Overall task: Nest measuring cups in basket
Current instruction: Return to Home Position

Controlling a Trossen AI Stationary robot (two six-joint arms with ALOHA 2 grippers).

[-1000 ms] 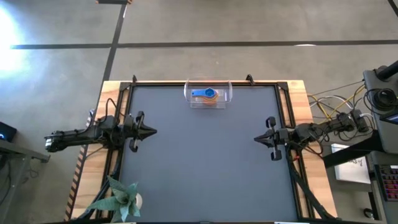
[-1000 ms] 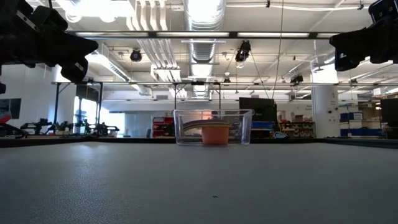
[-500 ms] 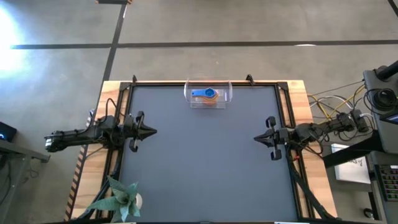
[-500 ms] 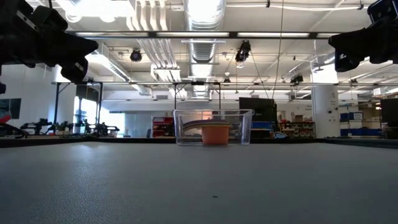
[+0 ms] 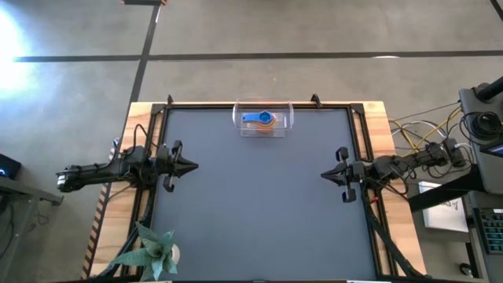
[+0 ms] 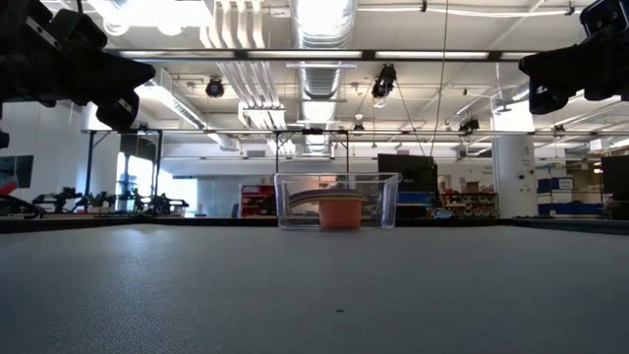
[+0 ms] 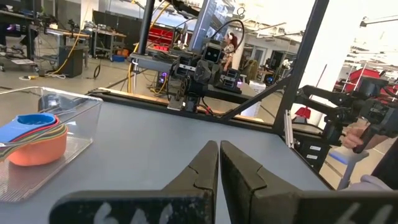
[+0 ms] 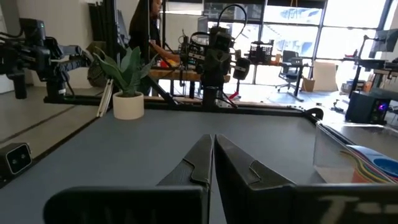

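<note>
The measuring cups [image 5: 262,120] sit nested in one stack, blue on top and orange at the bottom, inside the clear basket [image 5: 283,115] at the table's far edge; the stack [image 6: 340,209] rests on the basket's floor. The cups [image 7: 32,138] also show in the left wrist view and the cups [image 8: 375,168] in the right wrist view. My left gripper [image 5: 195,166] hovers shut over the table's left side. My right gripper [image 5: 323,176] hovers shut over the right side. Both are raised and far from the basket.
A potted green plant [image 5: 153,250] stands at the table's near left corner. Black frame rails [image 5: 259,104] run around the grey mat. Cables and equipment [image 5: 440,149] lie beyond the right edge. A person's hand [image 7: 357,134] shows in the room behind.
</note>
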